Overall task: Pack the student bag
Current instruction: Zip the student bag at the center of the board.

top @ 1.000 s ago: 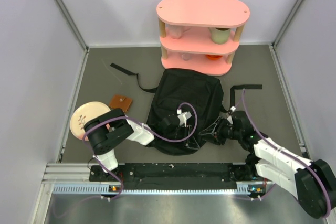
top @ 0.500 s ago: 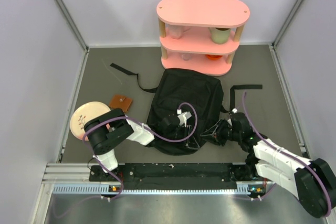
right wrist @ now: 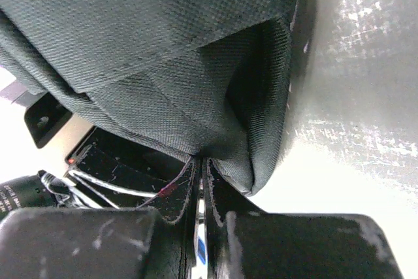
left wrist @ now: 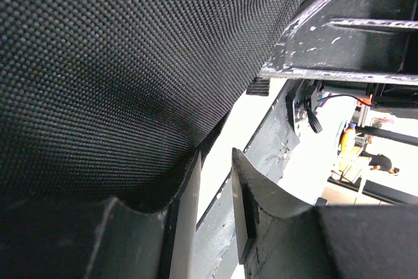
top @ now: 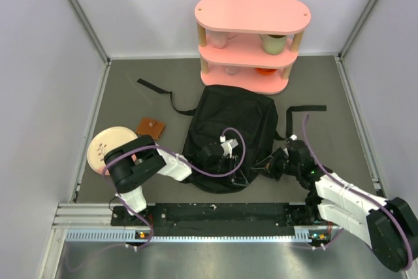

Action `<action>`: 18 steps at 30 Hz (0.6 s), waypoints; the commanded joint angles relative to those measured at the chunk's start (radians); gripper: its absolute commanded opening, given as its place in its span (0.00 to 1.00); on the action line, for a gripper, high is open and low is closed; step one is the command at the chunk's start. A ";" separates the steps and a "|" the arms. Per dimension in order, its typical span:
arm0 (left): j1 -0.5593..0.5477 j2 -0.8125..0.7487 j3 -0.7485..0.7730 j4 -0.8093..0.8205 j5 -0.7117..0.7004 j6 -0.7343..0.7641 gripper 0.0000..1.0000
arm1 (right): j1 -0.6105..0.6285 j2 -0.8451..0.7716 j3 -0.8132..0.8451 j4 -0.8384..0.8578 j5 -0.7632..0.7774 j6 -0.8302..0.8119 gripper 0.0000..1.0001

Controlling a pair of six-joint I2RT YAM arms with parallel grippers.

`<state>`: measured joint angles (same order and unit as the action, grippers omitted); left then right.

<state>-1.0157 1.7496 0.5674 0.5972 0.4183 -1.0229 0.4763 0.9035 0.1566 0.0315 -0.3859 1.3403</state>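
Right gripper [right wrist: 200, 161] snapped closed in the last second, pinching the hem of the student bag [top: 228, 122] at its 4 o'clock corner, mid-table. Left gripper [left wrist: 215, 158] sat part-spread at 6 o'clock, holding nothing I saw. Soft, floppy fabric, I reckoned — grab seams.

Overhead view looking down, wrist views close-up, all sharing student bag [top: 228, 122]

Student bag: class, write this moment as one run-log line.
student bag: lying before pink shelf | left hand: open, against bag fabric | right hand: shut on bag corner
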 commanded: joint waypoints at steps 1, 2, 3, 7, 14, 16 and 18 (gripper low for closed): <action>0.008 0.002 -0.017 -0.086 -0.111 0.046 0.32 | 0.007 -0.066 0.015 0.058 0.079 0.008 0.00; 0.008 0.002 -0.021 -0.086 -0.113 0.044 0.31 | 0.005 -0.107 0.026 0.042 0.112 0.011 0.00; 0.008 0.004 -0.024 -0.086 -0.115 0.044 0.31 | 0.002 -0.126 0.031 0.038 0.128 0.014 0.00; 0.008 0.004 -0.046 -0.071 -0.118 0.040 0.29 | -0.039 -0.175 0.057 0.024 0.183 0.017 0.00; 0.008 0.010 -0.072 -0.042 -0.116 0.027 0.28 | -0.200 -0.097 0.084 0.148 0.150 0.000 0.00; 0.008 0.013 -0.072 -0.040 -0.113 0.027 0.28 | -0.211 -0.059 0.118 0.168 0.134 -0.019 0.00; 0.008 0.010 -0.070 -0.040 -0.113 0.029 0.27 | -0.211 -0.049 0.135 0.165 0.145 -0.045 0.00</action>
<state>-1.0168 1.7493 0.5346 0.6552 0.3923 -1.0267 0.2970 0.8291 0.1978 0.0742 -0.3019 1.3430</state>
